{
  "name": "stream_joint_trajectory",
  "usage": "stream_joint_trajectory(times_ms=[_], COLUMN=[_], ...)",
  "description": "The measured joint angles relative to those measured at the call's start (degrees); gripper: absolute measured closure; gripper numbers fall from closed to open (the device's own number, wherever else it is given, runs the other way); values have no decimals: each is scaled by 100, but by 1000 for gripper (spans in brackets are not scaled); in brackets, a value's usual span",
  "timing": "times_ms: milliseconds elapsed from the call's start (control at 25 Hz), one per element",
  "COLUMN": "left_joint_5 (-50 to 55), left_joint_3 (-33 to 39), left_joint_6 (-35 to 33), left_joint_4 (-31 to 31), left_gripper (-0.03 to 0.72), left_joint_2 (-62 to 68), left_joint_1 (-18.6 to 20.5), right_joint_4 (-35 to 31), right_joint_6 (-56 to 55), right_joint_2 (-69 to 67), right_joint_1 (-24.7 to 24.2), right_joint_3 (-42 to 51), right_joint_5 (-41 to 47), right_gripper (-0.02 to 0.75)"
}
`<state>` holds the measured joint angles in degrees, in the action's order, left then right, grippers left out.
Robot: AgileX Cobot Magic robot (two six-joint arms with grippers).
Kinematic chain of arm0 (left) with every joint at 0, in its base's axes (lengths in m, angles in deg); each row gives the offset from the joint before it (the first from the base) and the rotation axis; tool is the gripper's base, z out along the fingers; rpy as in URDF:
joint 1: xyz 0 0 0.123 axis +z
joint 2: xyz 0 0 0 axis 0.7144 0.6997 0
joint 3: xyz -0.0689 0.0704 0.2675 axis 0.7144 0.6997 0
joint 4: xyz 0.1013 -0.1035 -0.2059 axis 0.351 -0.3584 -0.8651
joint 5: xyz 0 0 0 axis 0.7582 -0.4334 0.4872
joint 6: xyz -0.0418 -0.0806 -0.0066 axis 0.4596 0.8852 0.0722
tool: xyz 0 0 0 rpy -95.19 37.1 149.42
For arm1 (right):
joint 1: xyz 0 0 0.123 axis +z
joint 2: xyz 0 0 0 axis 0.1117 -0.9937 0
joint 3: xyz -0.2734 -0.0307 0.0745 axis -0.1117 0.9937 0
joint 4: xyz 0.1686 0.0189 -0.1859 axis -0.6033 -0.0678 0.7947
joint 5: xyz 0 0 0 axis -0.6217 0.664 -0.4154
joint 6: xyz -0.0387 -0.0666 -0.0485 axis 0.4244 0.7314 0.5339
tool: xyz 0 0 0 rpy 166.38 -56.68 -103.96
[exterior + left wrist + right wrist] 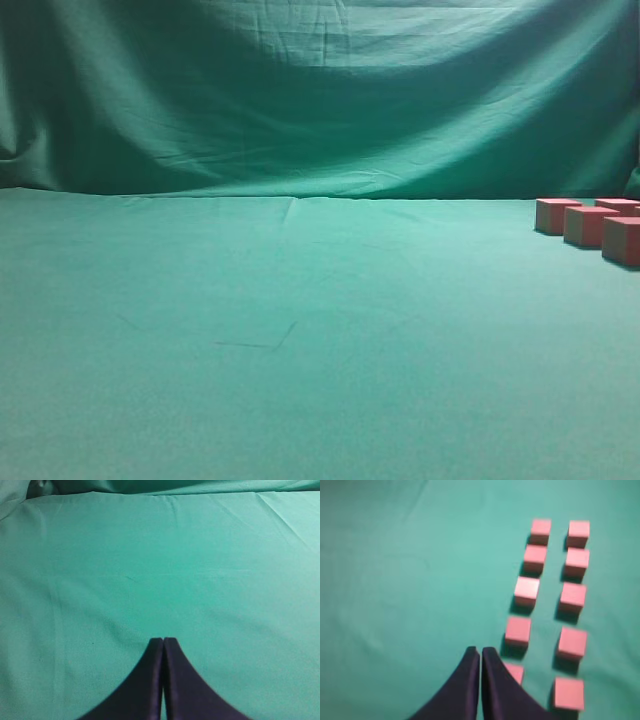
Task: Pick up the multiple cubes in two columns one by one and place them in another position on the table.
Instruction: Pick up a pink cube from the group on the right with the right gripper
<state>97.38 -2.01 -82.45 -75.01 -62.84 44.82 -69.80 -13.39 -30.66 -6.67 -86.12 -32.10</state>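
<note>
Standing in two neat columns on the right side of the table, the cubes all look untouched, ten in the right wrist view, the nearest left one partly hidden. They appear small, rigid and probably light, with sharp edges and flat sides; pinching two opposite side faces squarely should hold without slipping. The right gripper hovers just left of the near cubes, jaws pressed together and empty. The left gripper is likewise closed over bare cloth.

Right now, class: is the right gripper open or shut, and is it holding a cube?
Shut and empty. In the right wrist view the right gripper's jaws meet tip to tip, and the cubes sit on the table.
</note>
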Motion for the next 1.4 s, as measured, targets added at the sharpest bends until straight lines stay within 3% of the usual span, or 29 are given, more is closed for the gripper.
stream_joint_trajectory(times_ms=[200, 520, 840, 1120, 1240, 1400], left_joint_5=[0, 0, 0, 0, 0, 0], left_joint_3=[0, 0, 0, 0, 0, 0], left_joint_6=[0, 0, 0, 0, 0, 0], left_joint_4=[0, 0, 0, 0, 0, 0], left_gripper=[688, 688, 688, 688, 688, 688], left_joint_2=[0, 0, 0, 0, 0, 0], left_joint_1=[0, 0, 0, 0, 0, 0], right_joint_4=[1105, 1870, 3350, 3923, 3948, 3958], right_joint_6=[-1069, -2470, -4222, -4668, -4673, -4979], right_joint_2=[-750, -1593, -2861, -3649, -3841, -4007], right_joint_1=[153, 1310, 2673, 2814, 2814, 2814], right_joint_3=[-362, -387, -407, -447, -447, -447], right_joint_5=[772, 889, 407, -369, -700, -852], right_gripper=[738, 738, 738, 738, 603, 357])
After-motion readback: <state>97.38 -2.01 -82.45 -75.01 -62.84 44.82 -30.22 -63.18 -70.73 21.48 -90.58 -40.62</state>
